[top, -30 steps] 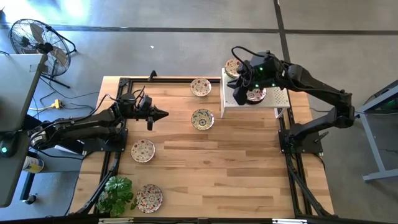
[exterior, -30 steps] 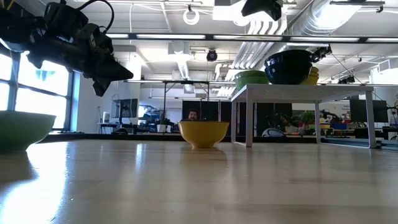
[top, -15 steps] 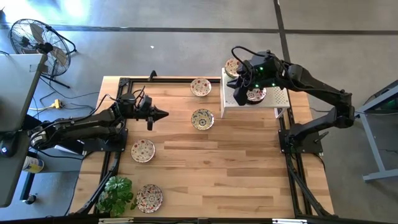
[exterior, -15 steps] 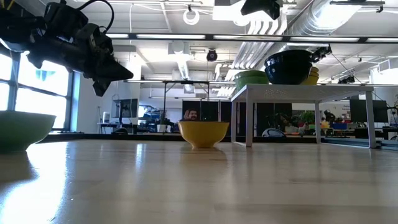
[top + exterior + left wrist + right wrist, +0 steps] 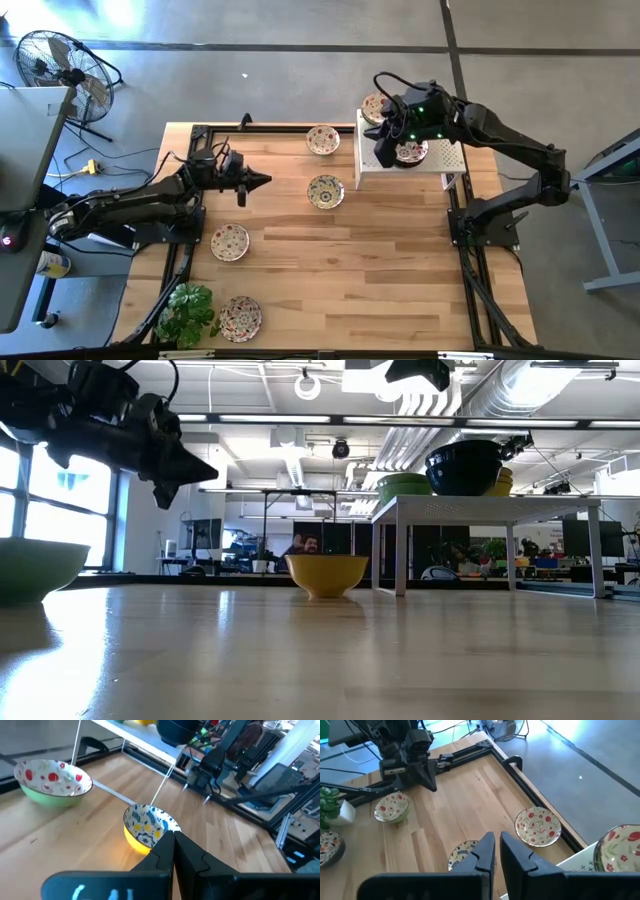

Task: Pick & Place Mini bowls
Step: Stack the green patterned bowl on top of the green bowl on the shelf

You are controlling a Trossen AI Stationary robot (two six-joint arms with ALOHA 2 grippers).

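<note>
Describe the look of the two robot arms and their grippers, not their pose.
Both arms are dark, near-black, jointed segments with loose black cables looping along them. The left gripper ends in two slim dark fingers tapering to a wedge-like point. The right gripper has the same dark tapered fingers, and small green lights glow on that arm's wrist housing. No other markings are legible.

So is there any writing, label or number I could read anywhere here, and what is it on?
None can be read.
Pale marks on the housing behind the left gripper in its wrist view: too blurred to read.
The mini bowls carry only floral patterns, no words.
The white stand shows only perforations.
</note>
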